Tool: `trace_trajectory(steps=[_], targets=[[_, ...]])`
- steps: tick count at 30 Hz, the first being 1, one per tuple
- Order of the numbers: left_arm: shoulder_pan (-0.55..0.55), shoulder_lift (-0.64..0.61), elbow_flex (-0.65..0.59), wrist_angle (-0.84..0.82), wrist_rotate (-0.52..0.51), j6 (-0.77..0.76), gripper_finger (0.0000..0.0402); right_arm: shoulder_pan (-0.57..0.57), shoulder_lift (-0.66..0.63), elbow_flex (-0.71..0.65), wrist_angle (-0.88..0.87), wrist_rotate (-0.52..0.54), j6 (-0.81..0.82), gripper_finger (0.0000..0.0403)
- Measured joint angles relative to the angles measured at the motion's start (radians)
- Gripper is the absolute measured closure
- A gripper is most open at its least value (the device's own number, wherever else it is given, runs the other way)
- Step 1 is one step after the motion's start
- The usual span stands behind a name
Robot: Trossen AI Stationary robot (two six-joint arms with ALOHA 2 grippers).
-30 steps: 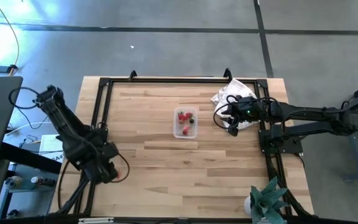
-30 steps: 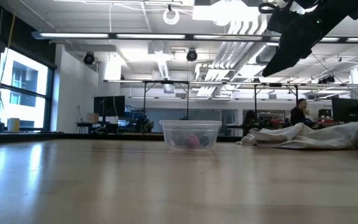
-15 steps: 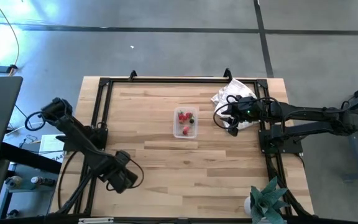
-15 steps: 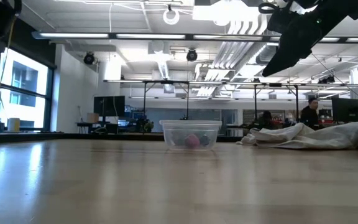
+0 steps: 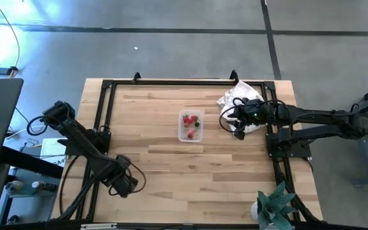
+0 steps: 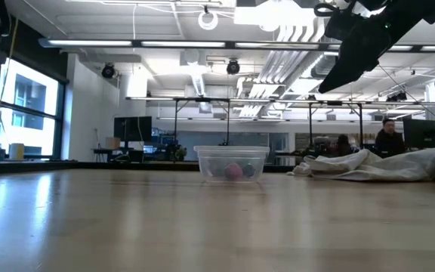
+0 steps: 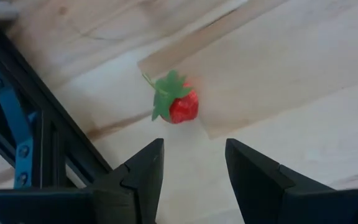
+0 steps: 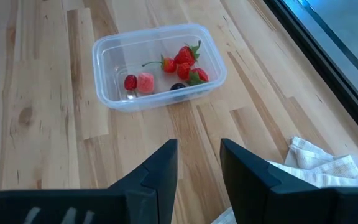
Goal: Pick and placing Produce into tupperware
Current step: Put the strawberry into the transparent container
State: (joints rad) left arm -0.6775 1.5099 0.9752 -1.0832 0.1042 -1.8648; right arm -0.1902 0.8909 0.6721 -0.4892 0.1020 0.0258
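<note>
A red strawberry with green leaves lies on the bare wood close to the table's left frame rail. My left gripper hangs over it pointing down, open, fingers short of the berry; in the high view this gripper is near the table's near-left corner and hides the berry. The clear tupperware stands mid-table holding several red pieces and a dark one. My right gripper waits open above the table, right of the tub, by the white cloth.
A crumpled white cloth lies at the far right, under my right arm. Black frame rails run along the table's left, far and right sides. Bare wood lies between the tub and the left gripper. A green decoration sits at the near right corner.
My left gripper has swung from the left frame rail inward toward the table's right and near edge, sunk lower and rolled about its wrist. It has stayed open. My right arm has kept still.
</note>
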Motion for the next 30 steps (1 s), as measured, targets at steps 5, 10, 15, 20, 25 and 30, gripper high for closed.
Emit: trace_trajectory(steps=[5,10,15,20,25,30], targets=[[-0.012,0.000,0.000,-0.011,-0.012,0.017,0.0238,0.000,0.000,0.000,0.000,0.000,0.000,0.0291],[-0.046,0.000,0.000,-0.053,-0.040,0.203,0.0238,0.000,0.000,0.000,0.000,0.000,0.000,0.0291],[-0.087,0.000,0.000,-0.047,-0.128,0.576,0.0238,0.000,0.000,0.000,0.000,0.000,0.000,0.0291],[-0.118,0.000,0.000,-0.040,-0.199,0.972,0.0238,0.000,0.000,0.000,0.000,0.000,0.000,0.0291],[-0.145,0.000,0.000,-0.034,-0.203,1.330,0.0238,0.000,0.000,0.000,0.000,0.000,0.000,0.0291],[-0.171,-0.001,-0.040,0.056,-0.130,1.584,0.0239,0.000,0.000,0.000,0.000,0.000,0.000,0.0291]])
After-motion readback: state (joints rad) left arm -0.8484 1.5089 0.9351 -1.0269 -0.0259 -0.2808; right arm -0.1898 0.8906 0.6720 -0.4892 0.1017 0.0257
